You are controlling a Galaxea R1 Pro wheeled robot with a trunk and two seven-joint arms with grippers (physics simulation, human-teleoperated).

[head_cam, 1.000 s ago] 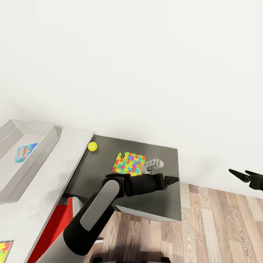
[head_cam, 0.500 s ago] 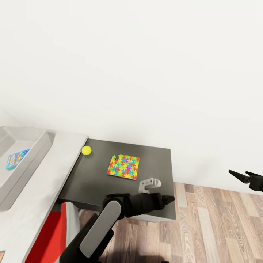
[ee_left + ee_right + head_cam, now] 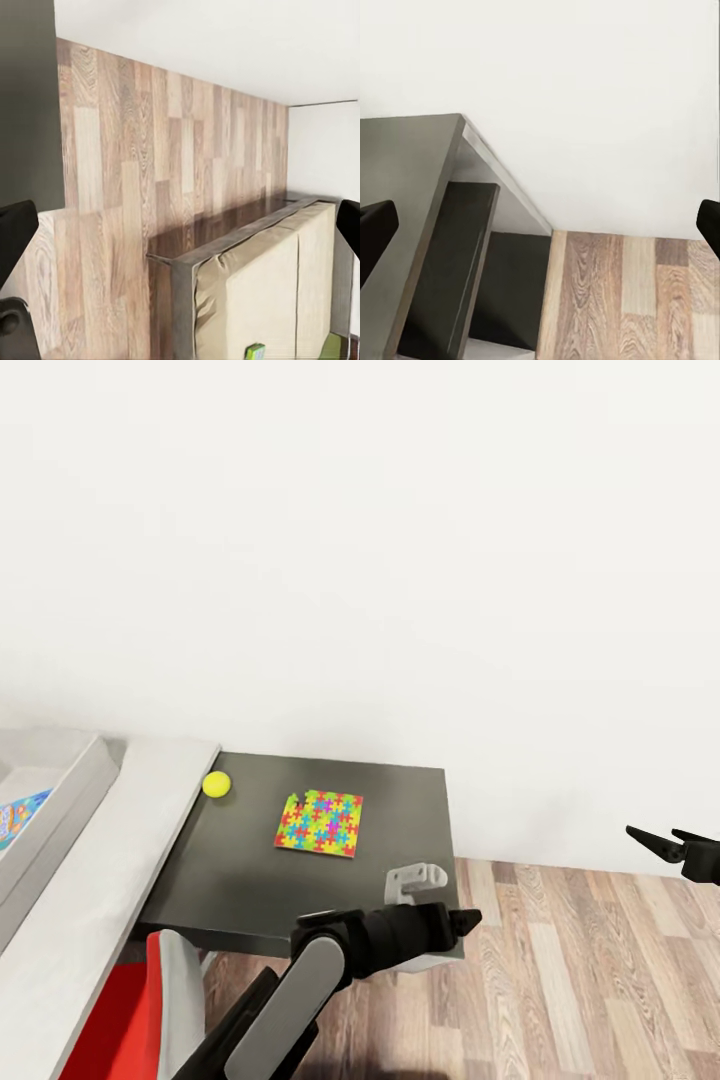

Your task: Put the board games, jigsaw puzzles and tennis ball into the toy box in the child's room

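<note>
With one board game (image 3: 15,818) already in the toy box (image 3: 60,785), the jigsaw puzzle (image 3: 320,823) and tennis ball (image 3: 217,784) lie beyond the left gripper (image 3: 462,918) (both grippers empty, fingers apart).

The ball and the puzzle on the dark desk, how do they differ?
The ball is round and plain yellow-green; the puzzle is a flat square of many bright colours. The ball is much smaller than the puzzle. The ball sits at the edge of the pale desk top; the puzzle lies nearer the middle of the dark section. Both rest on that dark section, apart from each other and untouched by either hand.
</note>
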